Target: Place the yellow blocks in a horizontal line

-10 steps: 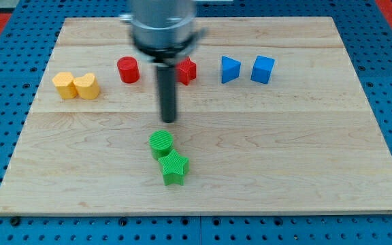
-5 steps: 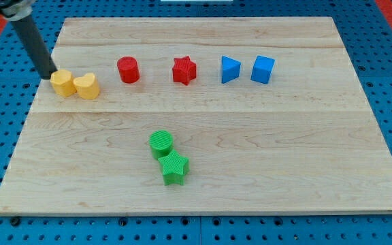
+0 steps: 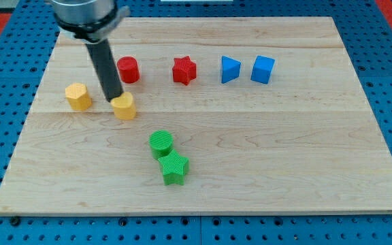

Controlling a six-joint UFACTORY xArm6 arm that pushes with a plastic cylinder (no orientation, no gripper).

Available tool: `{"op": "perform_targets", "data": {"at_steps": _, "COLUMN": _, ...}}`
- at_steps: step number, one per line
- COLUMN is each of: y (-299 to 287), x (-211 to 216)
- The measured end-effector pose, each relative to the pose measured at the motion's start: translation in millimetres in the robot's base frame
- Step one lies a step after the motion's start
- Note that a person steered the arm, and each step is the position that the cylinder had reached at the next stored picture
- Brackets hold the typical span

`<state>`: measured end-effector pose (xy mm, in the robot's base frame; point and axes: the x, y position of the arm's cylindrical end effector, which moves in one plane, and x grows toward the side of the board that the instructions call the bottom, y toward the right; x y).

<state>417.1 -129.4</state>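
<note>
Two yellow blocks lie on the wooden board (image 3: 250, 150) at the view's left. A yellow hexagonal block (image 3: 78, 96) sits furthest left. A yellow heart-shaped block (image 3: 124, 107) lies to its right and a little lower. My tip (image 3: 113, 99) touches the upper left edge of the heart-shaped block, between the two yellow blocks. The rod rises from there toward the view's top left.
A red cylinder (image 3: 128, 69) and a red star (image 3: 184, 70) lie in the upper row, with a blue wedge (image 3: 230, 69) and a blue cube (image 3: 263, 69) to their right. A green cylinder (image 3: 160, 143) and a green star (image 3: 174, 167) touch below centre.
My tip swept from the centre to the far left, then right. The two yellow blocks, touching before, are apart: the heart-shaped one moved right and down, the hexagonal one shifted slightly right and down.
</note>
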Motion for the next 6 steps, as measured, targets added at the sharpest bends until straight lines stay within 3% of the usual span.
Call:
{"op": "perform_targets", "data": {"at_steps": 2, "y": -40.4, "x": 55.8}}
{"op": "perform_targets", "data": {"at_steps": 4, "y": 35.7, "x": 27.6}}
{"op": "perform_targets", "data": {"at_steps": 5, "y": -30.8, "x": 68.2}}
{"op": "perform_targets", "data": {"at_steps": 6, "y": -39.9, "x": 110.7}}
